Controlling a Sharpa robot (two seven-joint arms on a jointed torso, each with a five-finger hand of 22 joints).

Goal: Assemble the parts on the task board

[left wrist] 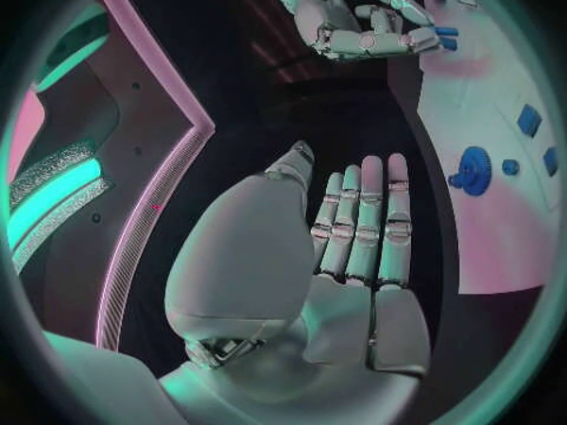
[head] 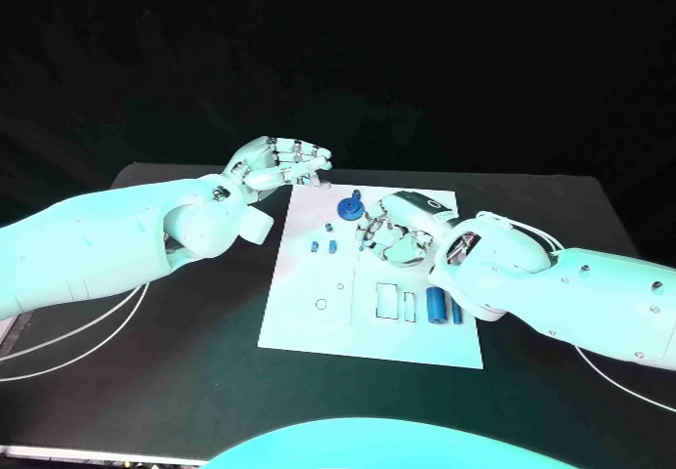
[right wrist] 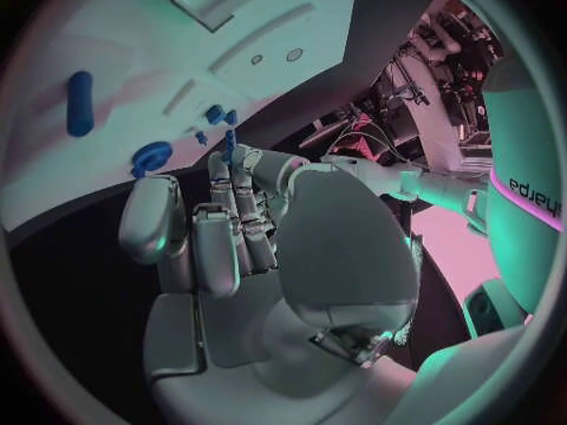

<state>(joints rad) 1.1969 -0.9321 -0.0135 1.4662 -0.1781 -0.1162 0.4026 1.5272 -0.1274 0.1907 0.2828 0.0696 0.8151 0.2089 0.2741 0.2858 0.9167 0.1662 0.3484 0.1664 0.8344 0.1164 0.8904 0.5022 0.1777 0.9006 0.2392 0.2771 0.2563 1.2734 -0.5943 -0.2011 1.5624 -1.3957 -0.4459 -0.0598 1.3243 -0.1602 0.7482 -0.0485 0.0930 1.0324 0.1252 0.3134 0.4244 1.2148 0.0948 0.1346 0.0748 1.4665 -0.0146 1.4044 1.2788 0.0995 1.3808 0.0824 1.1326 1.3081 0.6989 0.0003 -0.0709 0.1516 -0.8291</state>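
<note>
Task board [head: 369,322]: the white plate is lying in the middle of the black bench [head: 169,391], with rectangular recesses and small holes showing on its near half.
Left hand [head: 279,161]: it is hovering off the board's far left corner, over the bench; in the left wrist view its fingers [left wrist: 360,217] are lying straight and side by side, gripping nothing.
Right hand [head: 395,233]: it is sitting over the board's far right part, fingers curled in; in the right wrist view a small blue part [right wrist: 230,145] is showing at its fingertips, apparently pinched there.
Gear [head: 351,206]: a round blue toothed part is resting on the board's far half, between the two hands.
Long parts [head: 445,305]: two blue bars are lying side by side near the board's right edge, beside the recesses.
Small blocks [head: 321,245]: little blue pieces are sitting on the board just left of the right hand.
</note>
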